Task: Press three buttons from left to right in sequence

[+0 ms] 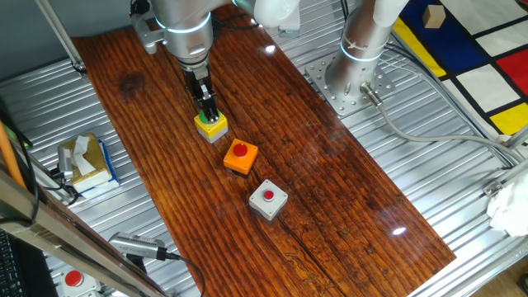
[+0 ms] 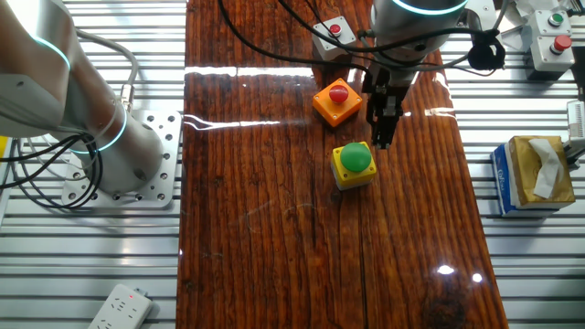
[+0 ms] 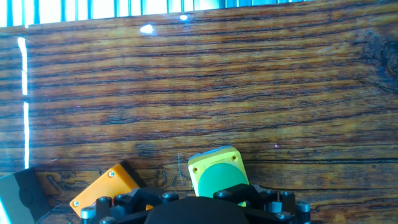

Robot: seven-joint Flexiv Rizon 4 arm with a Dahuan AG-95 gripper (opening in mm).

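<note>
The three button boxes lie in a diagonal row mid-frame on the wooden table [image 1: 330,190], so one straight sweep can reach each. The gripper [image 1: 206,111] hangs well above the yellow box with green cap [image 1: 211,125], the row's upper-left end, likely the first press. Next come the orange box [image 1: 240,157] and grey box [image 1: 268,200]. Whether the fingers are apart, I cannot tell

A glossy, dark-grained wooden board [image 1: 330,173] is seen laid on ribbed, dull metal decking [image 1: 445,157]. The yellow box [image 2: 352,171], orange box [image 1: 240,157] and grey box [image 1: 268,200] appear smooth plastic, with shiny caps.
</note>
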